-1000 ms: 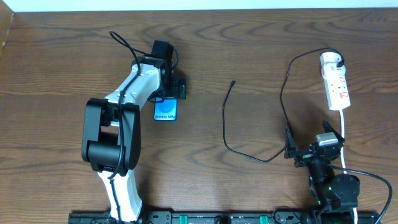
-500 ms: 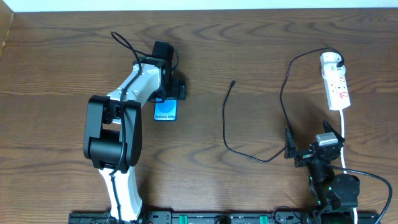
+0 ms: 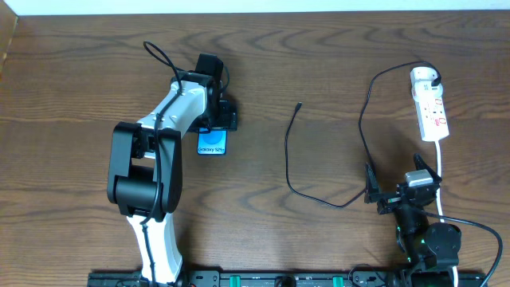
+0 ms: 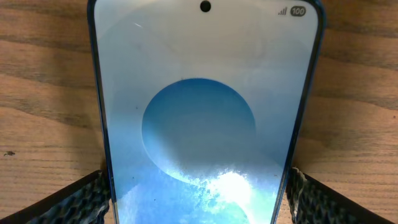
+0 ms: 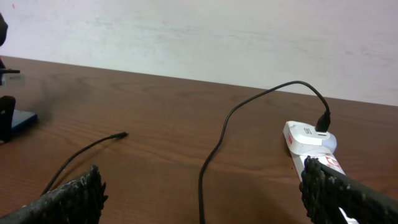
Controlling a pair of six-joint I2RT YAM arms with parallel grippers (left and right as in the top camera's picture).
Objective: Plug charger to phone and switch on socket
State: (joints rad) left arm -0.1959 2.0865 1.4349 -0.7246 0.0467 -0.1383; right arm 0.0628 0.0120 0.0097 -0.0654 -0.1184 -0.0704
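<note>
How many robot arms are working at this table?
2. The left arm stretches out over the phone on the left side; the right arm sits folded at the near right edge, short of the power strip. None seems hidden.

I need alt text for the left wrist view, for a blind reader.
The phone fills the frame, its blue-white screen lit, lying on the wooden table. The left gripper has its jaws at both long edges, in the bottom corners.
</note>
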